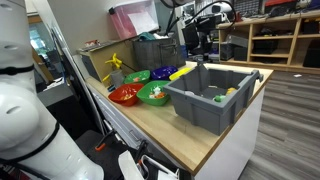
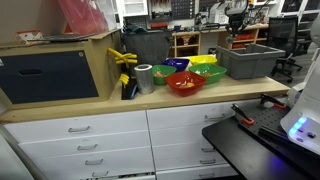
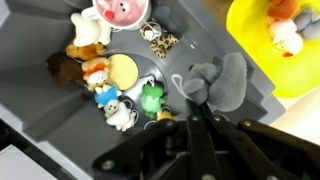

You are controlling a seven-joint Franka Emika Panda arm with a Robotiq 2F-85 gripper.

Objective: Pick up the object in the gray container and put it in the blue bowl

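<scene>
The pincer (image 3: 195, 122) is seen low in the wrist view, its dark fingers drawn close together on a soft gray plush toy (image 3: 218, 78). The toy hangs above the small figures inside the large rectangular gray plastic container (image 3: 40, 120), and the small round dark blue plastic bowl (image 1: 163, 72) is set near it on the wooden counter (image 1: 150, 125).

A light wooden desk (image 2: 90, 106) over white drawers (image 2: 100, 140) carries a round red-orange plastic bowl (image 2: 185, 83). Just beside it sits a green plastic bowl (image 2: 207, 73), and a yellow plastic bowl (image 2: 203, 60) lies behind them. A grey metal cylinder (image 2: 145, 77) stands upright near yellow-handled clamps (image 2: 124, 57).
</scene>
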